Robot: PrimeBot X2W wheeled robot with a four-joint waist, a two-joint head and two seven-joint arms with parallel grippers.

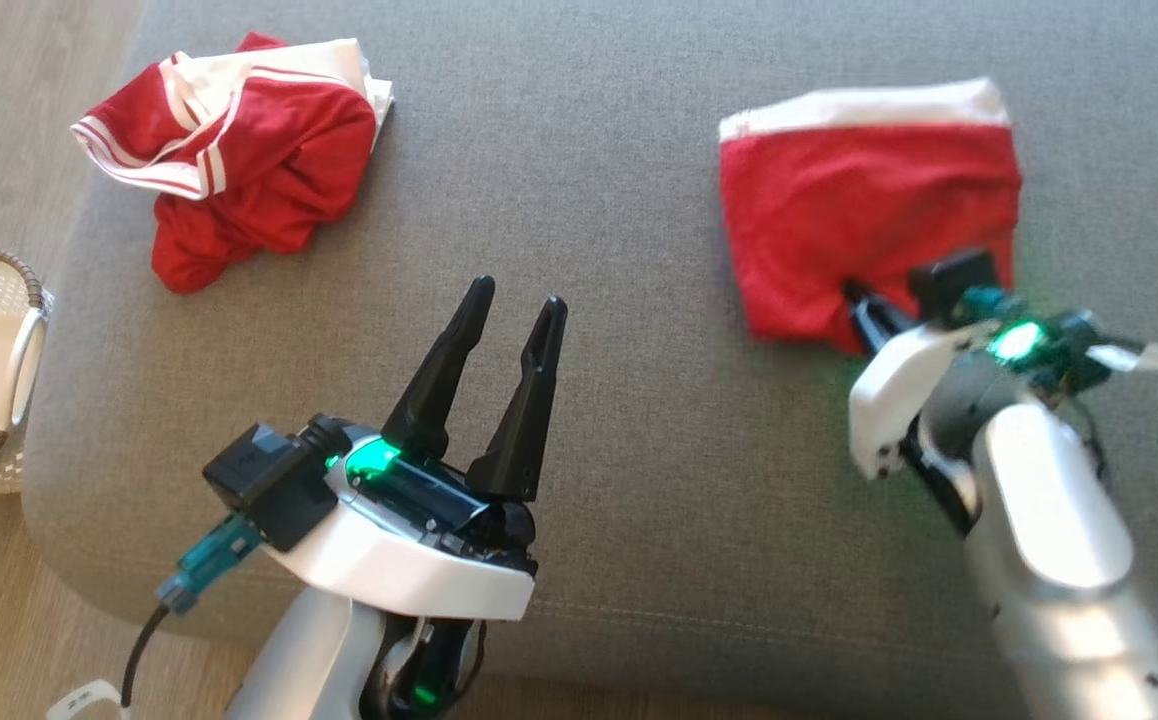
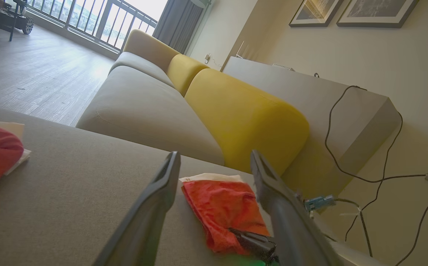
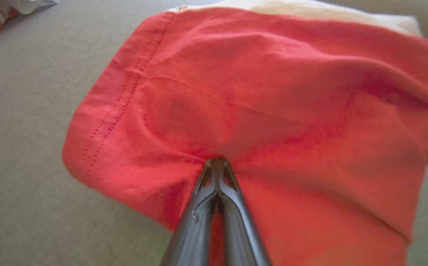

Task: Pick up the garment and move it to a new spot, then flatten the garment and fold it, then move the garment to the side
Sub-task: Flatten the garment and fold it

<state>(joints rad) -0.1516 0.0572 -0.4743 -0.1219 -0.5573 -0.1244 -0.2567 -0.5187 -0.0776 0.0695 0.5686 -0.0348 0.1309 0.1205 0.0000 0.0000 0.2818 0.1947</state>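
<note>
- At the tips of the right claw (image 1: 854,295), the garment (image 1: 869,180) lies folded into a tidy red block on the sofa (image 1: 589,230). Its white waistband runs along the edge farthest from that claw.
- That claw is clenched on a pinch of red cloth at the near edge, and the fabric puckers in toward the closed tips.
- The left claw (image 1: 517,298) hangs released over bare sofa, well apart from the garment and holding nothing.
- Judging by the neat fold, the step in hand looks like the last one: letting go of the garment where it lies.
- To do it well, the claw ought to let go of every layer. From here I cannot tell whether it has more than the top one. A lingering grip would likely peel the fold open as the claw lifts.
- I would favour a slow release with the claw clear of the cloth before it moves off, so the block keeps its shape. The sofa's weave looks rough and could drag the bottom layer if the garment is slid.
- The spot where it lies is well away from the heap (image 1: 239,170) of red-and-white cloth lying beyond the left claw. It is also short of the sofa's edge, where a basket (image 1: 29,300) stands on that same side.
- No brand, label or writing can be read. The waistband is plain white, and a dotted line of stitching runs down the cloth to the left of the clenched tips.
</note>
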